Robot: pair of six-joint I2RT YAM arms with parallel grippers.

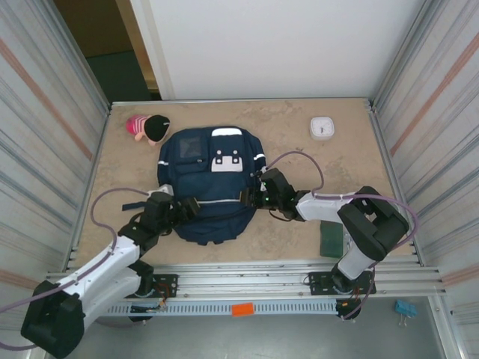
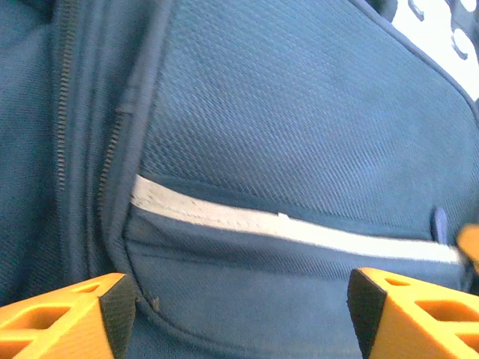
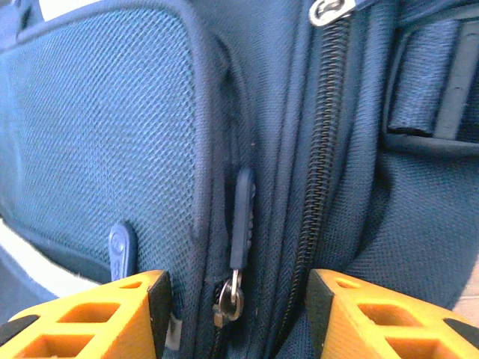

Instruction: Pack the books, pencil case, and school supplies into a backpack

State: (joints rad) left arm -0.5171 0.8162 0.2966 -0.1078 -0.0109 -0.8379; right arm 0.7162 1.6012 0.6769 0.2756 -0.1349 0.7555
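Navy backpack centred, dark green book near right, white square device far right

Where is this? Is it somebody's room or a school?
Probably neither: it looks like a robot test booth. The ribbed walls close in a tan table, and the left arm and right arm are bolted to a metal rail at its edge.

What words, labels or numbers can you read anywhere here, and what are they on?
No text can be read.
On the backpack, the patch: dark shapes only, no letters made out.
On the white device: face too small to read.
On the orange tag: too small to read.
On the green book: no legible text.
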